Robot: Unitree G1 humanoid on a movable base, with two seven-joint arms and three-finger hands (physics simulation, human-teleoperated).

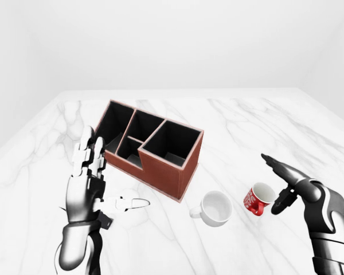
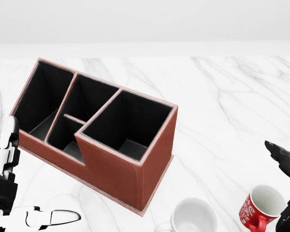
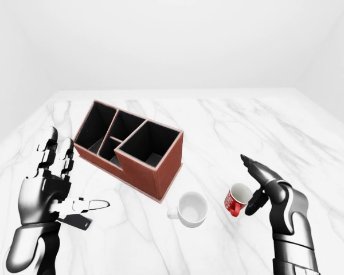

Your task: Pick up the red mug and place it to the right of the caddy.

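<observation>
The red mug with white markings stands on the marble table, to the right of a white mug; it also shows in the head view. The brown caddy, with black compartments, stands up and to the left of both mugs. My right hand is open right beside the red mug: one finger reaches over its right side and the thumb hangs next to it, not closed round it. My left hand is open and empty, left of the caddy's near corner.
The white marble table stretches to the right of and beyond the caddy. The white mug stands between the caddy's near corner and the red mug. White walls lie behind the table.
</observation>
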